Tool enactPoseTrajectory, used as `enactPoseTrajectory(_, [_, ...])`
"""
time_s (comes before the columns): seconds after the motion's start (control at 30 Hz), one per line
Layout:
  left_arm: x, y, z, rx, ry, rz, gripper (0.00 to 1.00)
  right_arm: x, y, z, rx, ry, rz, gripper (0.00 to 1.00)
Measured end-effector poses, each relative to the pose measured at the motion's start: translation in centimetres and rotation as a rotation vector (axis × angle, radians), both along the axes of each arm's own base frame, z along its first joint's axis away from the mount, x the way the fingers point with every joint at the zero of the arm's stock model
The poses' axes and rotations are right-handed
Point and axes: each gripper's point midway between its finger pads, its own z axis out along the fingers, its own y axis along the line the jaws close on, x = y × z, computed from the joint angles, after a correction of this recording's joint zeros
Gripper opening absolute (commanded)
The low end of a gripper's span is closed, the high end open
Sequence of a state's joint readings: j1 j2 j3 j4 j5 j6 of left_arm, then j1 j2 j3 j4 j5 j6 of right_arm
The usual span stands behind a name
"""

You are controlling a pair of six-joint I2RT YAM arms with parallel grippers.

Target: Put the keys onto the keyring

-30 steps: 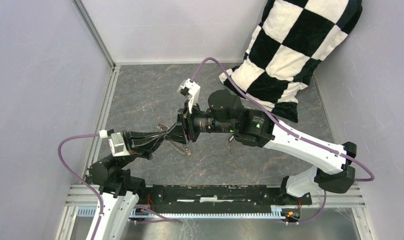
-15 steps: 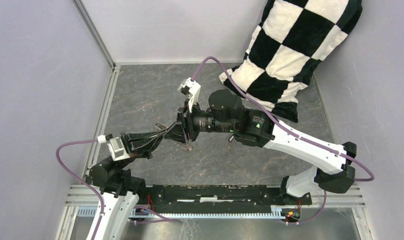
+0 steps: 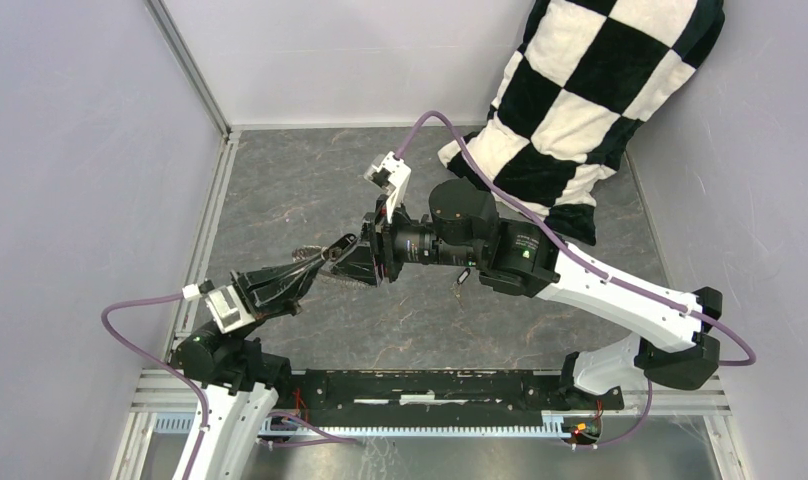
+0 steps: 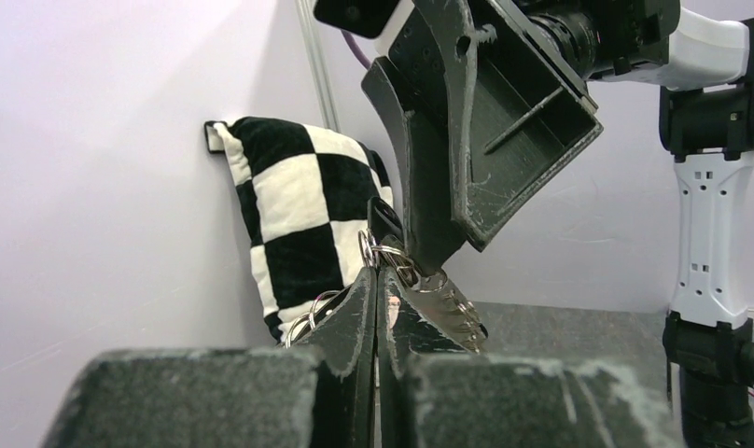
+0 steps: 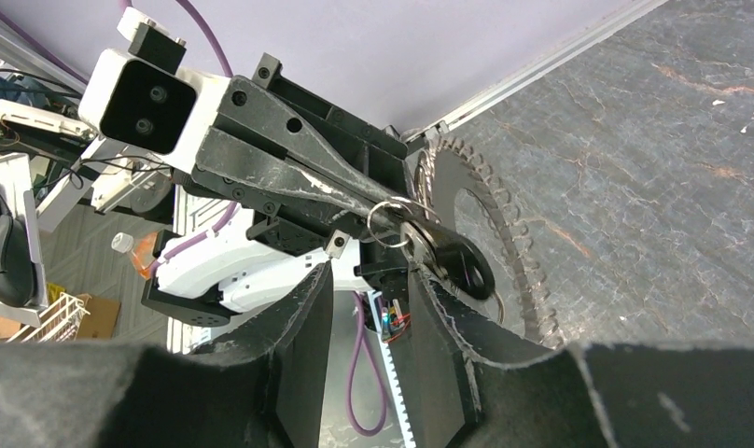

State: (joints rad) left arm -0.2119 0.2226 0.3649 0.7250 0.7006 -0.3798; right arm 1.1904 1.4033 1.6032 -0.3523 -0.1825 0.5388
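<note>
As viewed from nearest outward, note left hand (image 4: 377,280) clamped shut on a small wire loop of the keyring (image 4: 446,301): toothed brownish-silver wreath, hollow centre, held above the worktop (image 3: 280,190). Beyond, see right hand (image 5: 371,280), jaws parted, nothing between.

Both arms reached inward, grippers meeting tip to tip.
Left arm (image 3: 223,420) rose from its base and stretched forward and right, wrist high. Left gripper (image 4: 375,280) was pinched fully closed, fingers flat together. Right arm (image 3: 600,290) swept in from its base, forearm pointing left, wrist rolled with its camera (image 3: 387,172) on the far side. Right gripper (image 5: 373,313) had its jaws partly apart, one finger just beside the left fingertips.
</note>
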Motion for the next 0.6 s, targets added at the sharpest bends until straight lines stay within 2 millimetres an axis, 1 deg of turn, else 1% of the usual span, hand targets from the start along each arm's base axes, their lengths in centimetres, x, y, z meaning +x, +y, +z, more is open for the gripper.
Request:
enactPoseTrajectory(0.13, [-0.1,0.2,0.4,-0.014,-0.016,0.011,0.02,-0.1,0.0,-0.2,-0.002,0.009,0.000,0.43])
enactPoseTrajectory(0.4, [-0.1,0.4,0.4,-0.008,-0.049,0.032,0.02,-0.8,0.0,-0.1,-0.002,0.012,0.040,0.44])
enactPoseTrajectory(0.5, [-0.2,0.4,0.5,-0.007,-0.059,0.035,0.02,-1.5,-0.3,0.9,0.005,0.004,0.079,0.45])
enactPoseTrajectory(0.6, [-0.2,0.4,0.5,-0.007,-0.060,0.036,0.02,-2.4,-0.6,3.1,0.043,-0.020,0.127,0.45])
